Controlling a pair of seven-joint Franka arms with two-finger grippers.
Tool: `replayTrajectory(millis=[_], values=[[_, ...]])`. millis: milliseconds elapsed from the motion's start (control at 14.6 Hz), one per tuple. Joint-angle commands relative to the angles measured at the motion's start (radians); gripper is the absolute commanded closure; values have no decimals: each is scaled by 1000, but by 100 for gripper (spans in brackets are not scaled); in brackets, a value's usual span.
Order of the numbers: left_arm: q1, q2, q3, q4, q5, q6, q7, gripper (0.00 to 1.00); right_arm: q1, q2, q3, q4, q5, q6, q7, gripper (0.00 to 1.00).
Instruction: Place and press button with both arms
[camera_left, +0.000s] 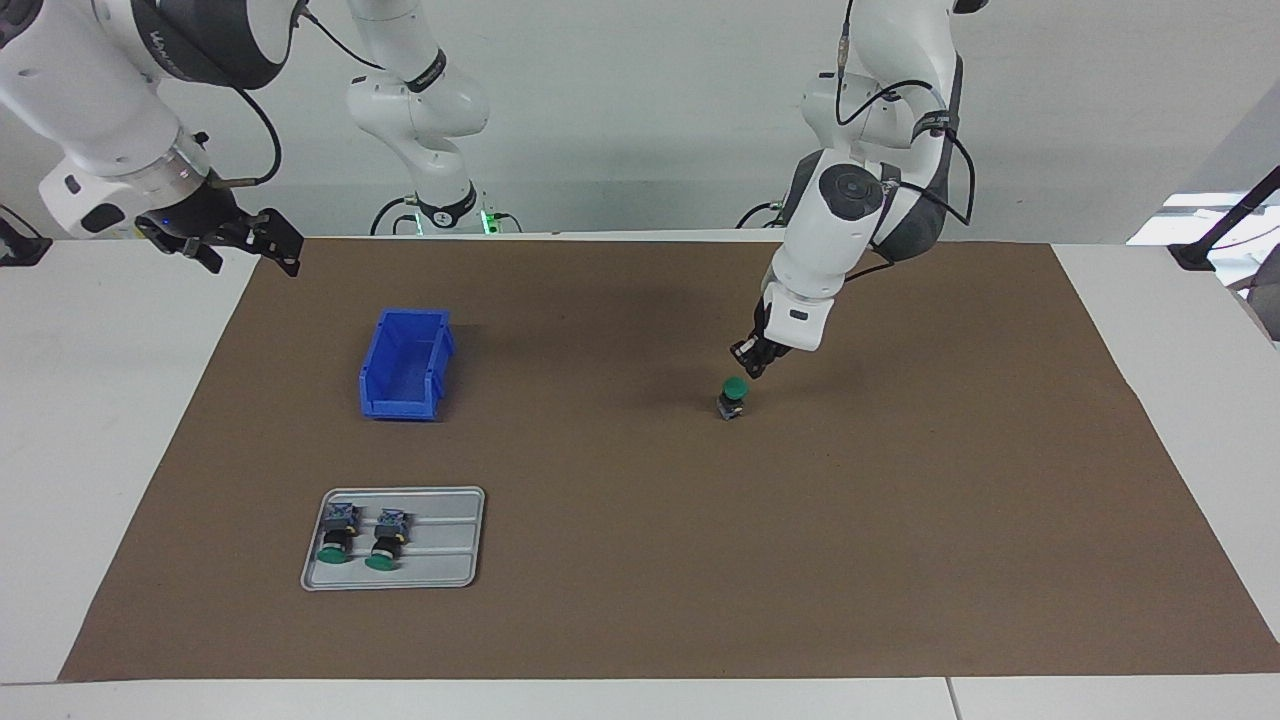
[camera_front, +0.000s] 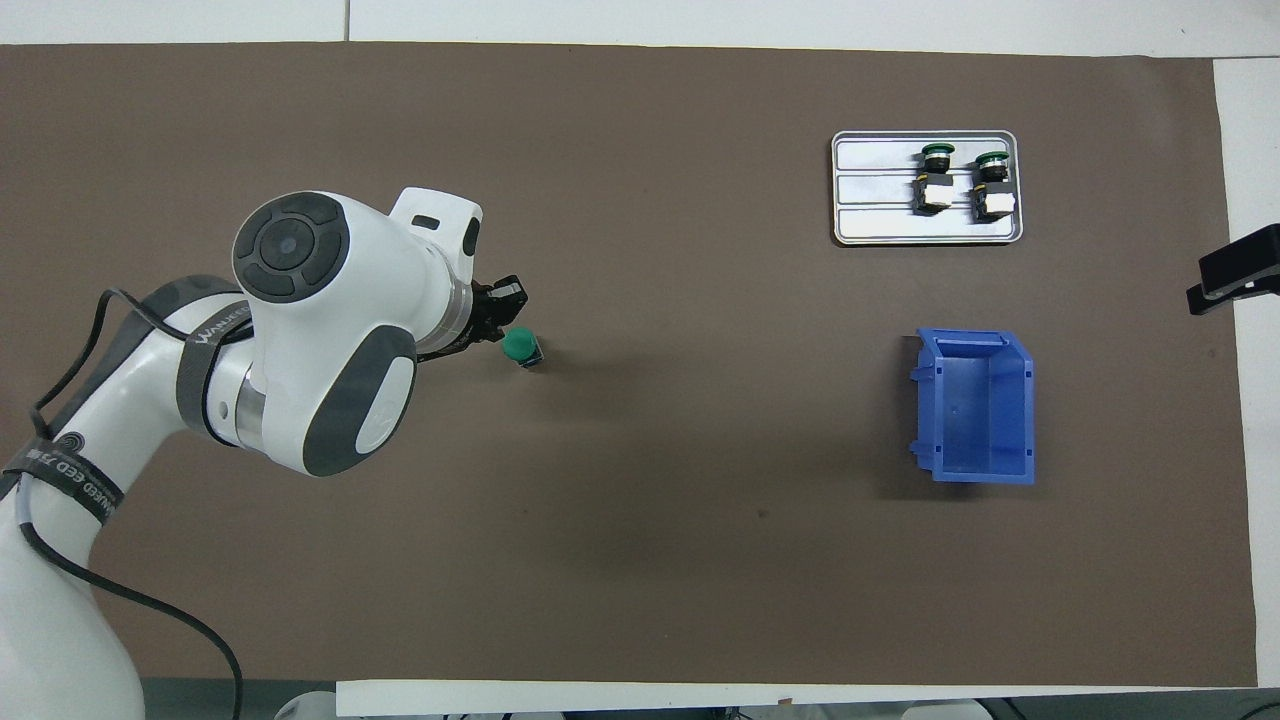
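A button (camera_left: 734, 398) (camera_front: 522, 347) with a green cap stands upright on the brown mat, cap up, toward the left arm's end of the table. My left gripper (camera_left: 751, 362) (camera_front: 503, 312) hangs just over it, slightly to the side of the cap away from the robots, fingertips together and holding nothing. Whether the tips touch the cap I cannot tell. My right gripper (camera_left: 240, 240) (camera_front: 1236, 276) waits raised over the mat's edge at the right arm's end, open, with nothing in it.
A grey tray (camera_left: 450, 545) (camera_front: 870, 190) holds two more green-capped buttons (camera_left: 339, 533) (camera_left: 387, 540) lying on their sides. A blue bin (camera_left: 405, 363) (camera_front: 978, 405) stands nearer to the robots than the tray. White table borders the mat.
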Motion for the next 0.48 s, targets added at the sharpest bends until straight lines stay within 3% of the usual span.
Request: replayTrajectory(millis=[0, 412], values=[[-13, 8, 8, -10, 19, 46, 19, 100, -3, -29, 2, -36, -5, 12, -21, 1], [-29, 42, 8, -30, 19, 97, 14, 100, -3, -29, 2, -36, -3, 12, -21, 1]])
